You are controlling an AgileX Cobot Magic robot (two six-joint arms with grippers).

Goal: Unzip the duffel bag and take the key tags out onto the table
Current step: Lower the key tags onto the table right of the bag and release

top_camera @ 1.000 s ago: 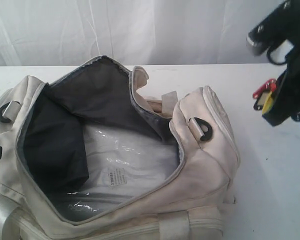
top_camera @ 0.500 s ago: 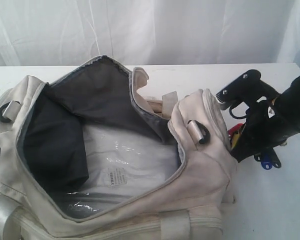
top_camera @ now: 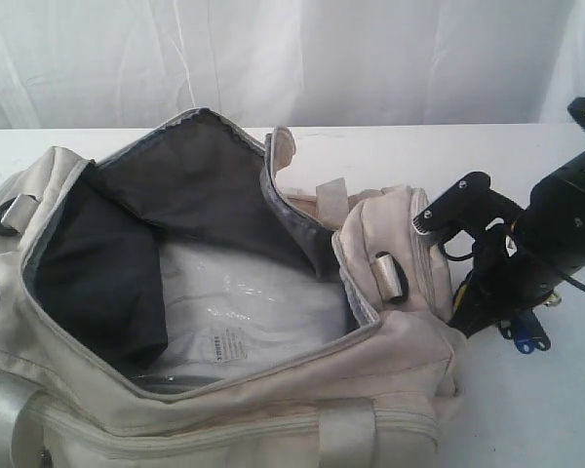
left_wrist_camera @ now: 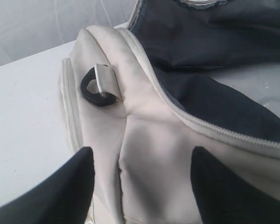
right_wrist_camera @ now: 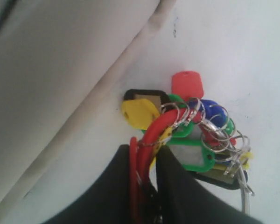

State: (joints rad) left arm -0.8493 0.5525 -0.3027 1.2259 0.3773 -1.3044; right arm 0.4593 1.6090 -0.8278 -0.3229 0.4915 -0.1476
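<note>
The cream duffel bag (top_camera: pixel 400 361) lies unzipped on the white table (top_camera: pixel 536 409), its dark lining showing. My right gripper (top_camera: pixel 480 317) is low beside the bag's right end, shut on a red loop that carries the key tags (right_wrist_camera: pixel 191 126). The red, yellow, green and blue tags rest against the table (right_wrist_camera: pixel 233 46) next to the bag's wall (right_wrist_camera: pixel 60 70); a blue tag (top_camera: pixel 528 338) shows below the gripper. My left gripper (left_wrist_camera: pixel 140 161) is open, its fingers standing wide on either side of the fabric at the bag's end (left_wrist_camera: pixel 144 140).
Inside the bag lie a clear-wrapped white package (top_camera: pixel 244 302) and a dark cloth (top_camera: pixel 107 273). A black ring on a strap (left_wrist_camera: pixel 98 91) sits on the bag's end. A white curtain (top_camera: pixel 292 58) closes the back. Bare table lies right of the bag.
My right gripper came down from the upper right with the key tags to table level beside the bag's right end. The bag's right end shifted a little.
</note>
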